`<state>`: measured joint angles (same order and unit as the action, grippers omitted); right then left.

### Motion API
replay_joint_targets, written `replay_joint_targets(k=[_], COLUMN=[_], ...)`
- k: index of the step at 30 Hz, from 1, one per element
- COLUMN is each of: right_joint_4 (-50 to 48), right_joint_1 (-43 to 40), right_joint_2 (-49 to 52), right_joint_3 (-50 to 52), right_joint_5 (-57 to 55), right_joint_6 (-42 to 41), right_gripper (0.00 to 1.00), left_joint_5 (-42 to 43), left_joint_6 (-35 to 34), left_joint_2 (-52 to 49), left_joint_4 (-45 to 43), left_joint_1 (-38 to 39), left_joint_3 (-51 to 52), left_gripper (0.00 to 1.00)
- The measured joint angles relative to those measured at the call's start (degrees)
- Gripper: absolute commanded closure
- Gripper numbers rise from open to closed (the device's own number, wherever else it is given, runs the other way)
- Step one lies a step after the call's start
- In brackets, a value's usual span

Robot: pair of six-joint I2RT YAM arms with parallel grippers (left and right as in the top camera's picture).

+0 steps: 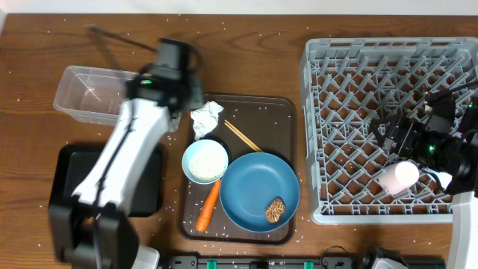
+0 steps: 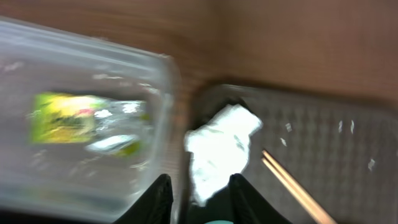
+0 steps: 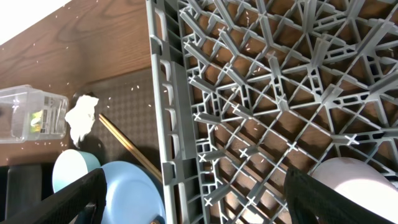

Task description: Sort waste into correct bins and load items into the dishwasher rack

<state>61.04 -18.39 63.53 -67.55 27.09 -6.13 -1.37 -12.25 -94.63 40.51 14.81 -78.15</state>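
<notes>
The grey rack filled the desk's right side, a pale pink cup lying inside it. Mid-desk, the blue plate carried a brown lump, beside the carrot and white bowl of rice. The green-yellow wrapper lay in the clear tub.

My left arm stretches forward from its base, the white forearm angled in toward the middle and the wrist tipped down at the far end. The left gripper has its fingers parted a modest way, with nothing between them. My right arm sits folded closer in. The right gripper stands wide, fingers far apart and empty.
</notes>
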Motion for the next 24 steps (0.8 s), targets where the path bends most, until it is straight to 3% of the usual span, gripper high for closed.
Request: replay_joint_targets(k=[3, 7, 16, 19, 22, 24], right_joint_4=[0.0, 0.5, 0.5, 0.5, 0.5, 0.5], right_joint_1=[0.0, 0.0, 0.0, 0.0, 0.0, 0.0], right_joint_2=[0.0, 0.0, 0.0, 0.0, 0.0, 0.0], right_joint_3=[0.0, 0.0, 0.0, 0.0, 0.0, 0.0], right_joint_5=[0.0, -0.1, -0.1, -0.1, -0.1, -0.1], right_joint_6=[0.0, 0.0, -0.9, -0.9, -1.0, -1.0], right_gripper=[0.16, 0.16, 0.16, 0.15, 0.15, 0.16], left_joint_5=[-0.3, -1.8, -3.5, -3.8, -4.2, -4.2], left_joint_6=[3.6, 6.1, 7.4, 7.5, 7.9, 7.8], left_joint_2=[-5.2, -11.1, -20.4, -21.4, -21.4, -21.4], left_joint_4=[-1.2, -3.0, -7.6, -8.1, -8.4, -8.2], left_joint_1=[3.7, 5.7, 5.9, 5.9, 5.9, 5.9], left_joint_3=[0.1, 0.2, 0.9, 0.9, 0.9, 0.9], left_gripper=[0.6, 0.3, 0.29, 0.5, 0.87, 0.94])
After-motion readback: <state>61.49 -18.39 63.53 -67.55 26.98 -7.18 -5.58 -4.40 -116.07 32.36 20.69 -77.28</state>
